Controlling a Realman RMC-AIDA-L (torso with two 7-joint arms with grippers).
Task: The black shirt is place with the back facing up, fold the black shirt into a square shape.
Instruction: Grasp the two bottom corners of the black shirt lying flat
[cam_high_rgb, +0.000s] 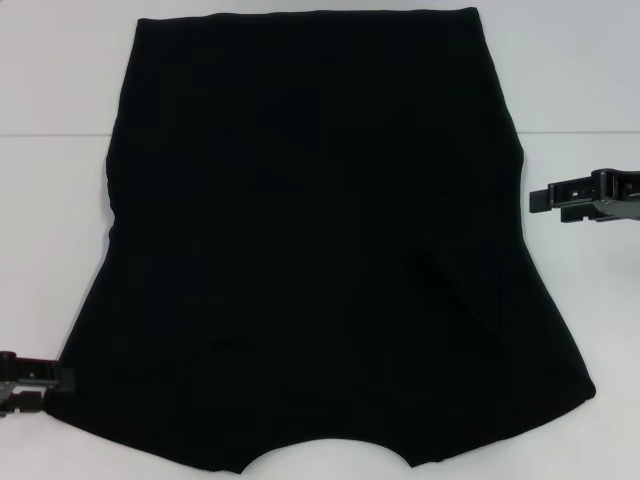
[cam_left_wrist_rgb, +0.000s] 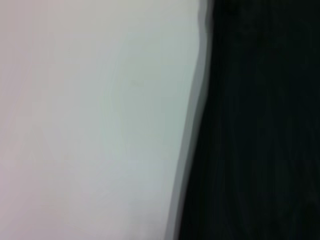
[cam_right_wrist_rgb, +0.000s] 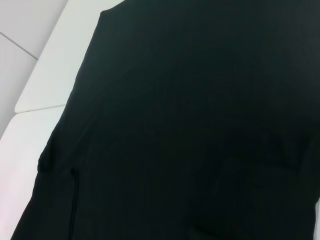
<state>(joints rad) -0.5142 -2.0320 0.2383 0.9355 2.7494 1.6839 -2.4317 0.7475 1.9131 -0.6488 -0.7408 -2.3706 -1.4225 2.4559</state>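
Observation:
The black shirt (cam_high_rgb: 320, 250) lies flat on the white table (cam_high_rgb: 50, 150), plain side up, and fills most of the head view. Its neck cut-out is at the near edge, and both sides look folded inward with a crease on the right. My left gripper (cam_high_rgb: 60, 380) is low at the near left, touching or just beside the shirt's near left corner. My right gripper (cam_high_rgb: 535, 200) hovers just off the shirt's right edge, about halfway up. The left wrist view shows the shirt's edge (cam_left_wrist_rgb: 260, 125) against the table (cam_left_wrist_rgb: 90, 115). In the right wrist view the shirt (cam_right_wrist_rgb: 190, 125) fills nearly everything.
Bare white table runs along both sides of the shirt and beyond its far edge (cam_high_rgb: 560, 60). A seam line crosses the table (cam_high_rgb: 50, 135) on the left. In the right wrist view the table's corner (cam_right_wrist_rgb: 40, 75) shows beside the cloth.

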